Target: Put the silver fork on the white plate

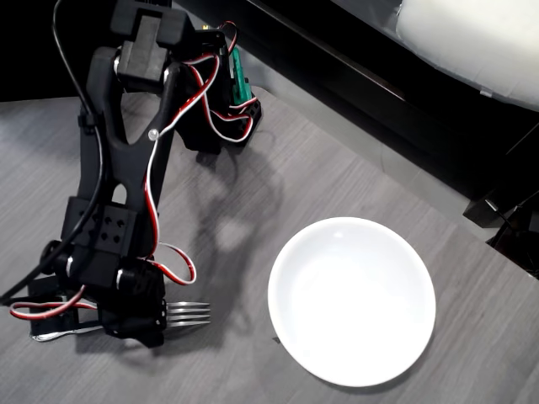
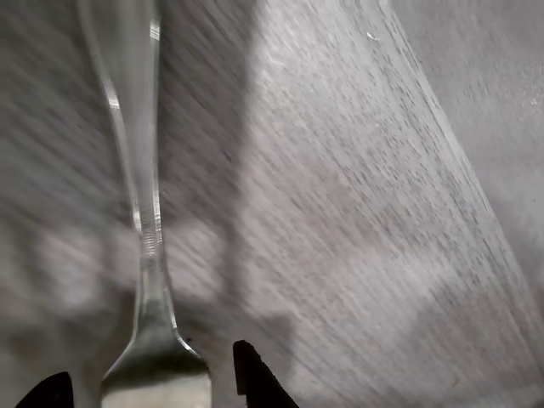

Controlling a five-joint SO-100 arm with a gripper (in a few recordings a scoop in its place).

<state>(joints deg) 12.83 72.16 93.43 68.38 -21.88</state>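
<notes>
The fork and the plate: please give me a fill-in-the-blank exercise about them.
1. The silver fork lies on the ____, not on the plate.
2. In the overhead view its tines point toward the white ____.
3. In the wrist view the black fingers stand on ____ sides of the fork's neck.

Missing words: table; plate; both

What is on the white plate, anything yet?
Empty: the white plate is bare, while the silver fork lies on the table left of it in the overhead view.

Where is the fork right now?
In the overhead view the fork lies on the table at lower left, under the gripper, its tines pointing right toward the plate but not touching it.
</notes>
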